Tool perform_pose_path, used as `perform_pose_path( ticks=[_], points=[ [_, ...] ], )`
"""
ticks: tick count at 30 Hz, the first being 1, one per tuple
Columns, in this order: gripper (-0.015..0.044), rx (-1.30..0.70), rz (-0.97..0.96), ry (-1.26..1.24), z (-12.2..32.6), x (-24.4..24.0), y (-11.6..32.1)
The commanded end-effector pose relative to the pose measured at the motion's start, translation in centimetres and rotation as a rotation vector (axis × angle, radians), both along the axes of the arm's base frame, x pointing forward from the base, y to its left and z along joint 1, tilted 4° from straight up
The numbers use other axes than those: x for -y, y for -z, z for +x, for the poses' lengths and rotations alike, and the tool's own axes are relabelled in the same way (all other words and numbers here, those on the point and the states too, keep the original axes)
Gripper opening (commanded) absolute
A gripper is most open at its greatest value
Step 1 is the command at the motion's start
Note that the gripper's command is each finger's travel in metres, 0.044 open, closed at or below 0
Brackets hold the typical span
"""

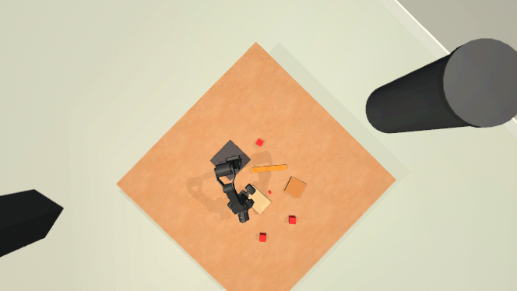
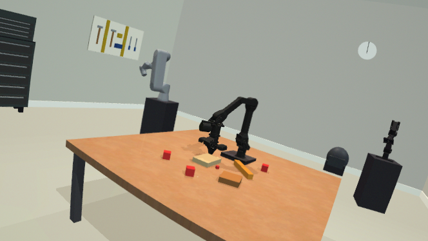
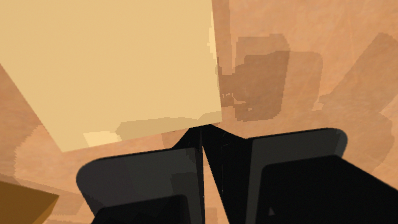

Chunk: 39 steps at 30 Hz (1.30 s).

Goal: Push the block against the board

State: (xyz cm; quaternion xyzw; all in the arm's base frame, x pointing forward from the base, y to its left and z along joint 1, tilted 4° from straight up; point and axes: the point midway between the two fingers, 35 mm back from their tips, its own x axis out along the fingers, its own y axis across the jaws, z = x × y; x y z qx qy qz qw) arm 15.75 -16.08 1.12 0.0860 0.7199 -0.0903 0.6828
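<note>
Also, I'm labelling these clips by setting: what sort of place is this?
Probably a robotics workshop or lab: a tool board on the wall, a drawer cabinet, and a grey robot arm on a pedestal.

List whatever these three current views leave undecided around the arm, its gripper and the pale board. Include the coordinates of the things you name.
- Wrist view: the pale yellow rectangular board (image 1: 260,201) (image 2: 206,160) (image 3: 115,65) runs off the top edge, so its far end is missing.
- Top view: the black arm covers one corner of the board, and the closed black gripper's (image 2: 211,151) (image 3: 202,131) fingertips are hidden beneath the arm.
- Wrist view: the brown square block (image 1: 296,187) (image 2: 230,179) (image 3: 22,202) is cut off at the lower left.
</note>
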Motion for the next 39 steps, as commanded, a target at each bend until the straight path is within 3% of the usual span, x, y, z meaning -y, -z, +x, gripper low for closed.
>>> perform_pose_path(
  ticks=[1,39],
  points=[
    [0.0,0.008,-0.002,0.002,0.6,0.2,-0.1],
    [0.0,0.01,-0.003,0.002,3.2,0.9,0.0]
  ],
)
